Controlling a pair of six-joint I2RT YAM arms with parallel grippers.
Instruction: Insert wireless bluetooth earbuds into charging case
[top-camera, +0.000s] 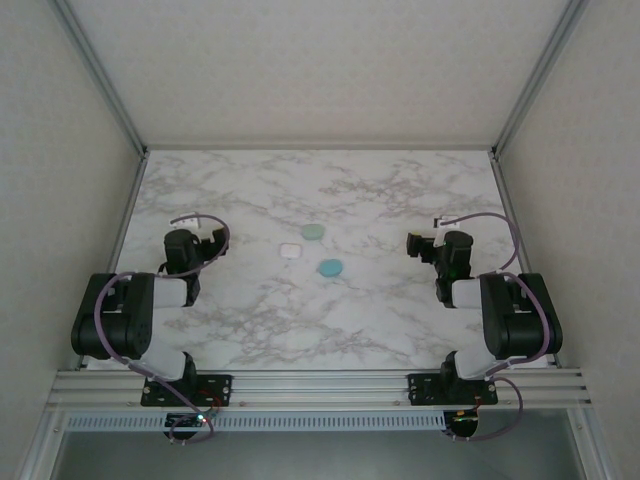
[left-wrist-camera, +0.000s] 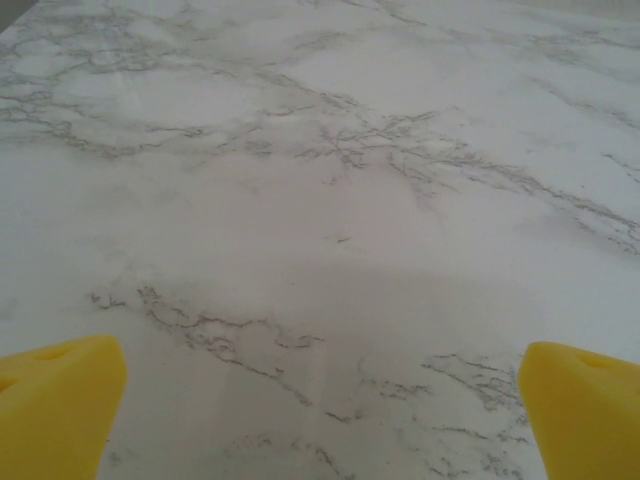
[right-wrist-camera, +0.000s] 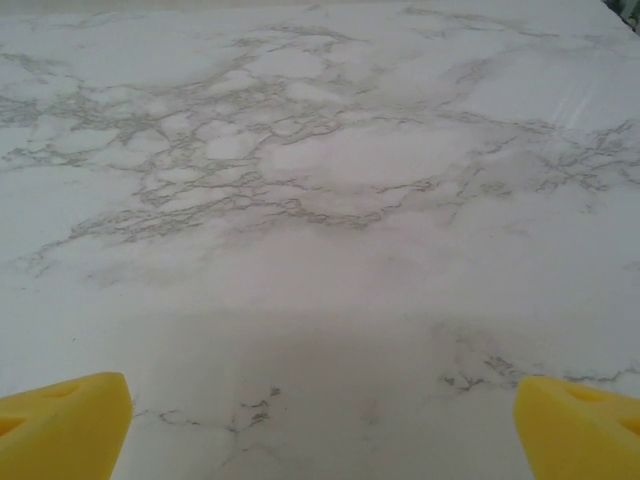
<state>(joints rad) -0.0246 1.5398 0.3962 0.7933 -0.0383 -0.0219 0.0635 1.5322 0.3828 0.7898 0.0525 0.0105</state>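
Plainly, the left hand (left-wrist-camera: 320, 405) and right hand (right-wrist-camera: 320, 425) both stand wide open, empty, over the table (left-wrist-camera: 330, 150)

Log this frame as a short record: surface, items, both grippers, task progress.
surface: marble table
items: pale green piece, white piece, teal piece, clustered mid-table; too small to tell case from earbud
left gripper: open, empty, over bare marble
right gripper: open, empty, over bare marble
progress: nothing grasped yet
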